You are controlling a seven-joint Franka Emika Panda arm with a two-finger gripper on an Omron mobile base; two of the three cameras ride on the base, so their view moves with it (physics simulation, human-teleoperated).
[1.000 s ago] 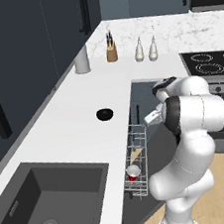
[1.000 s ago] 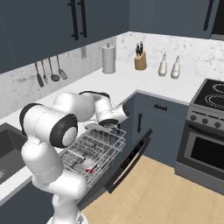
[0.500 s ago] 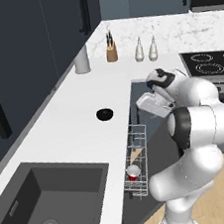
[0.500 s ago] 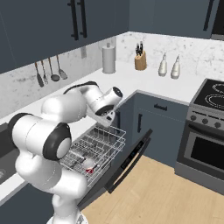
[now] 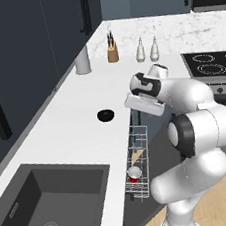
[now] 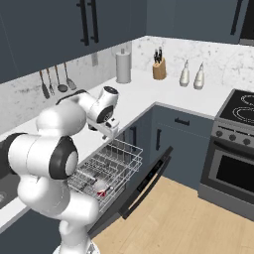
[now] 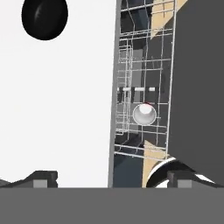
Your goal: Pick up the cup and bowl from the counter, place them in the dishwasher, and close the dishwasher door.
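I see the cup (image 5: 134, 173) already in the dishwasher rack (image 6: 106, 167). The bowl (image 5: 105, 115) sits on the worktop (image 5: 61, 127) and the door (image 6: 145, 182) hangs open. My hand (image 7: 109, 178) is spread, holding nothing.

Our arm rises, bends at the elbow and reaches forward, with the wrist turned downward. Our claw (image 7: 107, 179) points straight down; its two dark fingertips (image 7: 41, 178) stand wide apart, with nothing held between them.

Black bowl (image 5: 105, 115) on plain white counter (image 5: 62, 136). Red cup (image 5: 134, 173), pale inside, in white wire rack (image 6: 106, 166). Dark grey dishwasher door (image 6: 146, 181). White marbled backsplash (image 6: 213, 52).
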